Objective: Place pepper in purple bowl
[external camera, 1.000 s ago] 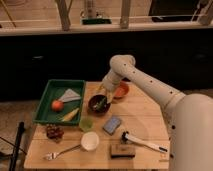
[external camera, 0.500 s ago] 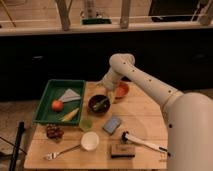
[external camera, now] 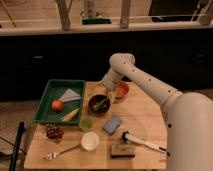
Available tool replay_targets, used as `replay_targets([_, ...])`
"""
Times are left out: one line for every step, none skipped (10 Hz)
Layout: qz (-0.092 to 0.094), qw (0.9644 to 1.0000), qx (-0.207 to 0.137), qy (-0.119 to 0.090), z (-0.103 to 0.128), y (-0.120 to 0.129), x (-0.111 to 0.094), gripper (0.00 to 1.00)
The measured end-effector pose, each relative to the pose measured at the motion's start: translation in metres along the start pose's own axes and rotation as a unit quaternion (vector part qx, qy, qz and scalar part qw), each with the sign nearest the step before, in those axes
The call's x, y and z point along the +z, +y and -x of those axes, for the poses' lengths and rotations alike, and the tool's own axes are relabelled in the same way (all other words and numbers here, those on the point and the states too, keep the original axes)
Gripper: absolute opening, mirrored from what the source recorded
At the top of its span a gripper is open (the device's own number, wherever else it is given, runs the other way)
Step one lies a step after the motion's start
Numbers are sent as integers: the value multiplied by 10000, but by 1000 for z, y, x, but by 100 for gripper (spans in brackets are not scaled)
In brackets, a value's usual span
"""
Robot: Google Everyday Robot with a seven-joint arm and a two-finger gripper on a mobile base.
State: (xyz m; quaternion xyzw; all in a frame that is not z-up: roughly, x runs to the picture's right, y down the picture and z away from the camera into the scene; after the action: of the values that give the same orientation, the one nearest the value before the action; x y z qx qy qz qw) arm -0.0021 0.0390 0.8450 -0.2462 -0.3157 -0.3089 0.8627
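Observation:
The purple bowl (external camera: 93,101) stands on the wooden table, right of the green tray. A slender greenish piece, the pepper (external camera: 100,104), lies inside it. My gripper (external camera: 108,91) hangs just above the bowl's far right rim, between it and the orange bowl (external camera: 122,90). The arm comes in from the right and bends down over the table's back edge.
The green tray (external camera: 48,92) holds a red-orange fruit (external camera: 57,105), a grey wedge (external camera: 70,95) and a yellow piece (external camera: 70,115). In front are a pale green cup (external camera: 86,123), a white bowl (external camera: 90,141), a fork (external camera: 59,153), a blue-grey pad (external camera: 112,125), a brush (external camera: 141,142) and a brown block (external camera: 121,151).

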Motion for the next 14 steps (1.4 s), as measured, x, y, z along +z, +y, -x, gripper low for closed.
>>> replay_targets([4, 10000, -11, -12, 0, 0, 0, 80])
replay_targets([1, 10000, -14, -26, 0, 1, 1, 80])
replay_targets([-5, 10000, -22, -36, 0, 1, 1, 80])
replay_targets([-18, 10000, -47, -50, 1, 1, 0, 80])
replay_targets([-27, 10000, -59, -59, 1, 2, 0, 80])
replay_targets([-42, 9999, -81, -70, 1, 1, -1, 80])
replay_targets([-61, 9999, -128, -85, 1, 0, -1, 80])
replay_targets([-80, 9998, -170, -93, 1, 0, -2, 80])
replay_targets([-98, 9997, -205, -103, 1, 0, -2, 80])
replay_targets([-106, 9996, -218, -107, 1, -1, -3, 80])
replay_targets([-105, 9996, -218, -108, 1, -1, -2, 80])
replay_targets([-106, 9996, -219, -108, 1, -1, -2, 80])
replay_targets([-105, 9996, -218, -110, 1, -1, -2, 80])
replay_targets([-105, 9996, -218, -110, 1, -1, -2, 80])
